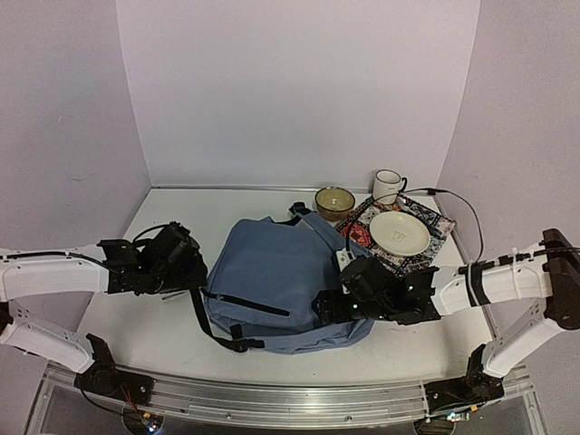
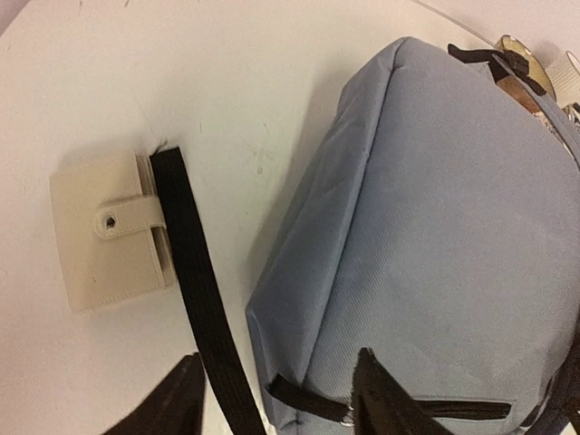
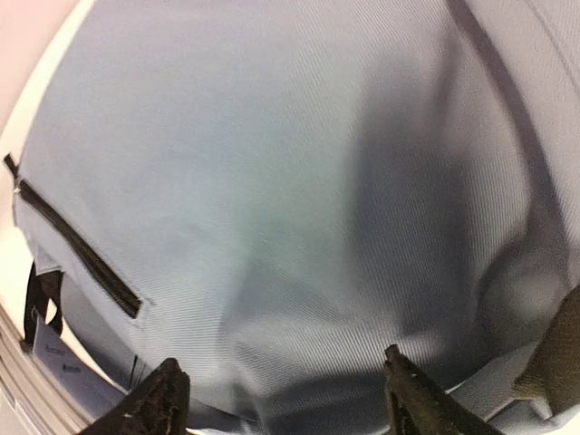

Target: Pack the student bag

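Left wrist view: your left end effector (image 2: 276, 356) has jaws apart, gripping nothing. A black strap (image 2: 195, 272) runs btwn them, w/ a cream wallet (image 2: 109, 231) beyond. Right end effector (image 3: 281, 355) is spread too, over the student bag (image 1: 272, 272), which lies mid-surface (image 1: 172, 213).

Student bag (image 1: 272, 267) matt woven cloth; wallet (image 2: 91, 263) smooth leatherette; plate (image 1: 399, 233) glossy ceramic.

I see soft, even overhead light in the top view; the student bag (image 1: 272, 272) throws only a faint shadow; both wrist views curve at their edges; the right one is dimmer, soft-focused, a dark shadow crossing the fabric.
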Controlling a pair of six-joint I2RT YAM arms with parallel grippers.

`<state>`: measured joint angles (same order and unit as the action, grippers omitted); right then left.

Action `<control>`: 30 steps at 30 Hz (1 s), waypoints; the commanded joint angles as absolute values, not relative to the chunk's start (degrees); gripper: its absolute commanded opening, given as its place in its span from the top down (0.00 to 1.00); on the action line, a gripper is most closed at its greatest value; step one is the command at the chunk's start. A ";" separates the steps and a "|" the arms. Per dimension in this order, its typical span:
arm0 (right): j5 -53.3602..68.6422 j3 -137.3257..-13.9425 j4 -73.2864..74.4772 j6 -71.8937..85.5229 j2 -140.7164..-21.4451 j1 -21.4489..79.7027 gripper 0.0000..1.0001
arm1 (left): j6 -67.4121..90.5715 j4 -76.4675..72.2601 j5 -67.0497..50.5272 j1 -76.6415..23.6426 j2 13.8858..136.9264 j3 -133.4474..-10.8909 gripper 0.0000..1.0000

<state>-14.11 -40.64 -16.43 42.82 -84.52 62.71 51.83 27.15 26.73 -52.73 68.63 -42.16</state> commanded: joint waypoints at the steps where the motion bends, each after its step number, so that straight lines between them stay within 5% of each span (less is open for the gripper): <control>1: -13.68 -44.00 -12.91 36.24 -80.83 62.54 0.21 | 48.40 27.85 25.31 -46.25 67.96 -45.12 0.33; 6: -14.30 -45.74 -11.52 33.41 -79.41 62.58 0.10 | 47.11 28.44 22.92 -36.70 69.10 -44.88 0.18; 13: -14.95 -46.14 -11.25 31.75 -78.63 62.54 0.05 | 44.62 28.62 17.48 -24.08 74.78 -45.18 0.16; 30: -18.30 -44.91 -12.49 29.19 -77.72 62.56 0.02 | 42.69 30.67 13.02 -23.76 93.07 -51.20 0.06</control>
<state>-16.09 -44.25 -12.43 30.71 -79.65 62.70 43.42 29.69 15.17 -23.64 91.91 -48.17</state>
